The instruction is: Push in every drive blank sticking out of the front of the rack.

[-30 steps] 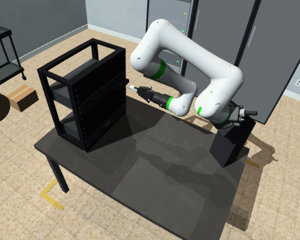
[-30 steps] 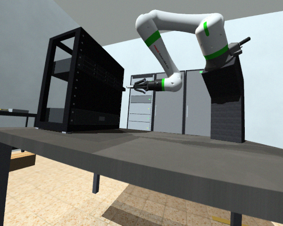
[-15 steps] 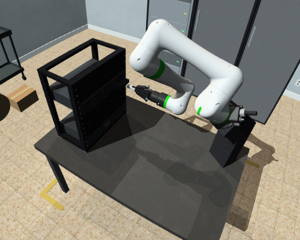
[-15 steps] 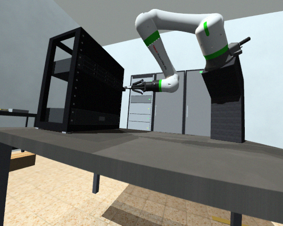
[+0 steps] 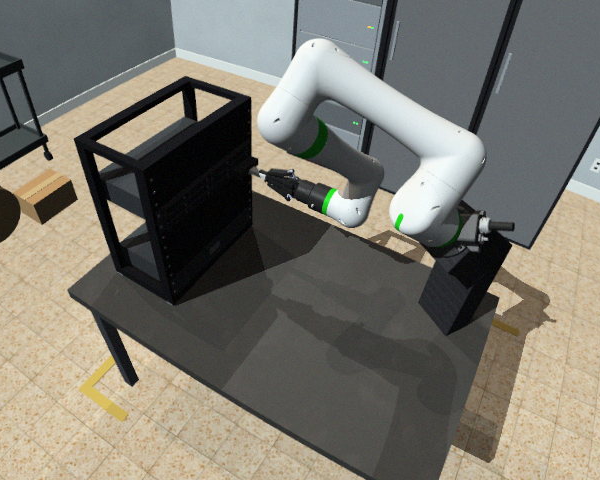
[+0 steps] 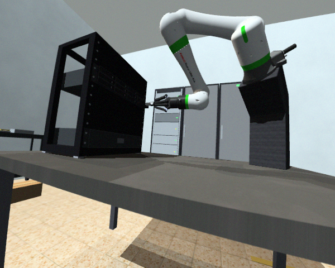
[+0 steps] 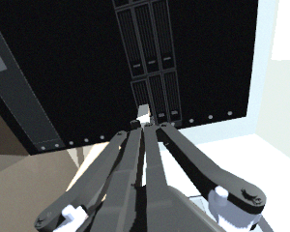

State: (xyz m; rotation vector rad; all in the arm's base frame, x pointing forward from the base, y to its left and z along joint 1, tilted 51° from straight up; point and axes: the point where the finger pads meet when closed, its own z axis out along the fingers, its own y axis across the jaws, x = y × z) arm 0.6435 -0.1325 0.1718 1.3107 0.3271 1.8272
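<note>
The black rack (image 5: 171,186) stands upright at the table's back left, its front panel facing the arm; it also shows in the exterior view (image 6: 98,97). Rows of dark drive blanks (image 7: 152,63) form a band near the front's mid height. My gripper (image 5: 256,172) is shut and empty, its fingertips at the front's far edge at mid height; it also shows in the exterior view (image 6: 148,105). In the wrist view the closed fingertips (image 7: 144,122) touch or nearly touch the end of a drive blank (image 7: 140,94) in the lower row. I cannot tell how far that blank sticks out.
The arm's black pedestal (image 5: 465,279) stands at the table's back right. A cardboard box (image 5: 44,195) and a cart (image 5: 5,113) are on the floor to the left. Grey cabinets (image 5: 445,77) line the back wall.
</note>
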